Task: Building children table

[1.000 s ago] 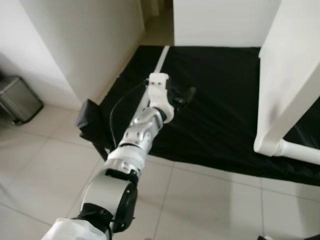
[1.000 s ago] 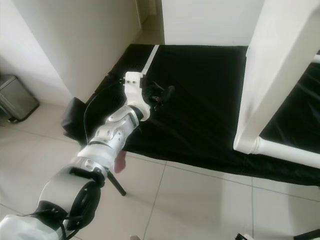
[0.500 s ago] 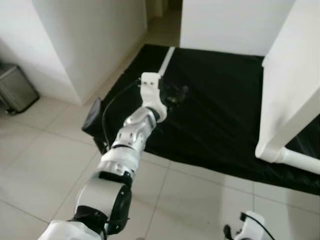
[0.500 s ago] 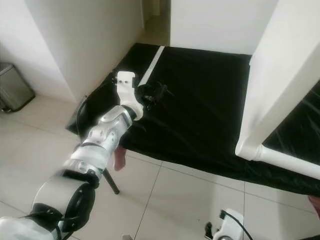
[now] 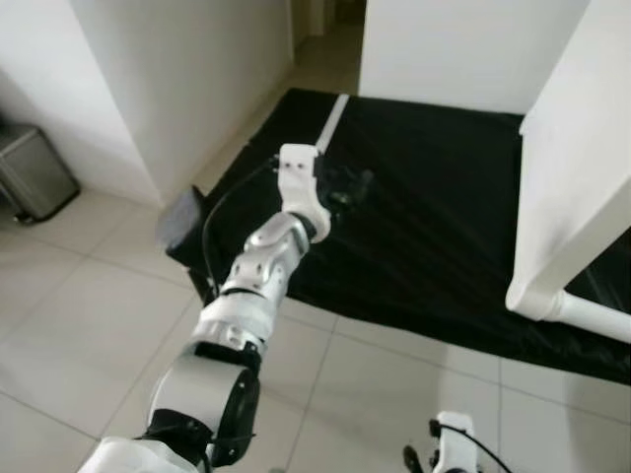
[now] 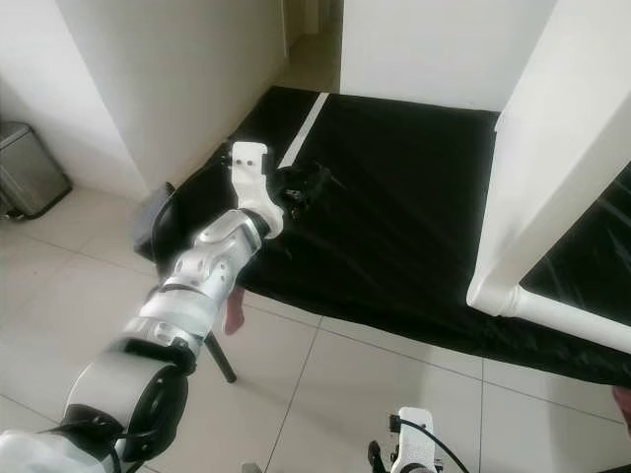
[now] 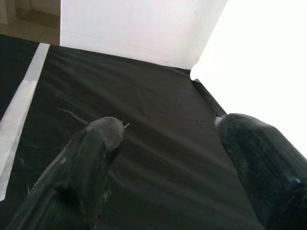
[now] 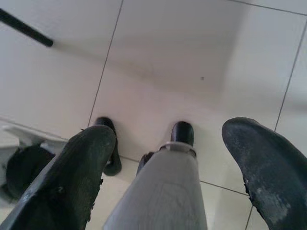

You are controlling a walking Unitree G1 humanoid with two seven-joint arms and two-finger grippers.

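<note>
Tiled floor (image 5: 89, 325), black sheet (image 5: 434, 217), white table (image 5: 577, 148)

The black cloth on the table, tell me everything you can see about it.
The black cloth is a large, thin, slightly glossy sheet spread flat over a raised table top, with light wrinkles and an uneven near edge. A narrow white strip lies along its far left side. The white table part stands on its right side. The left gripper hovers open over its left portion, and a wall borders its far end.
</note>
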